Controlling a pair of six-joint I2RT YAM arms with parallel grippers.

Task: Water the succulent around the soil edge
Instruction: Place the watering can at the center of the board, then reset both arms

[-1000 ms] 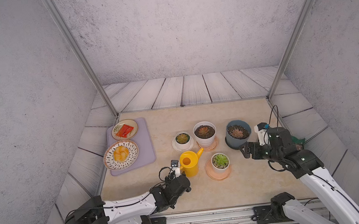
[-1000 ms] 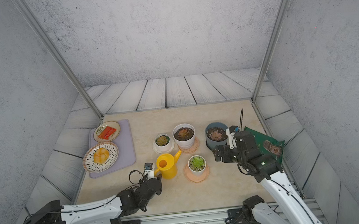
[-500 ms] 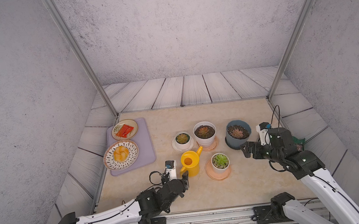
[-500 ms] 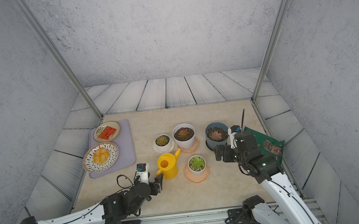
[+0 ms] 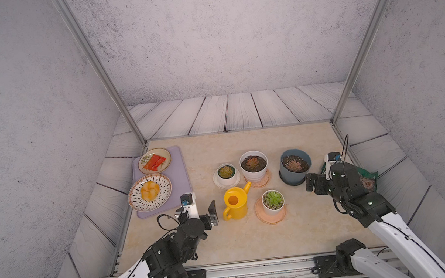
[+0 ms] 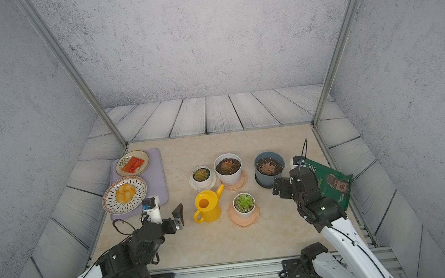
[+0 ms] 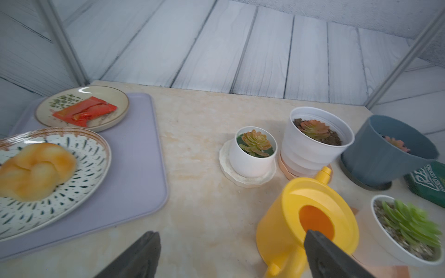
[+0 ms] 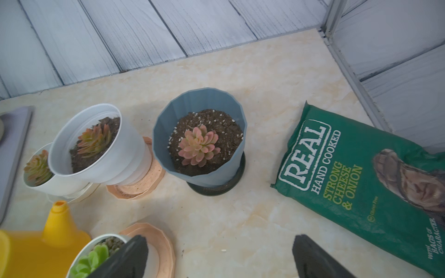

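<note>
A yellow watering can [image 5: 235, 207] [image 6: 207, 210] stands upright on the table, handle toward my left gripper [image 5: 203, 210] [image 6: 167, 214]. That gripper is open and empty, just left of the handle. In the left wrist view the can [image 7: 305, 223] sits beside one finger of the left gripper [image 7: 230, 237]. Four potted succulents stand around it: a green one [image 5: 272, 199] on a peach saucer, a small white pot [image 5: 226, 171], a taller white pot [image 5: 253, 163] and a blue-grey pot [image 5: 294, 164] [image 8: 199, 144]. My right gripper [image 5: 312, 183] [image 8: 219, 242] hangs open, near the blue-grey pot.
A lilac tray [image 5: 180, 175] at the left carries a plate with a bread roll [image 5: 150, 190] and a plate with a red packet [image 5: 154, 161]. A green crisp bag [image 6: 330, 182] [image 8: 361, 173] lies at the right edge, behind my right arm. Metal frame posts stand at the back corners.
My left gripper has opened, let go of the watering can's handle and drawn back to the left. The can stays upright. The right arm has hardly moved.
</note>
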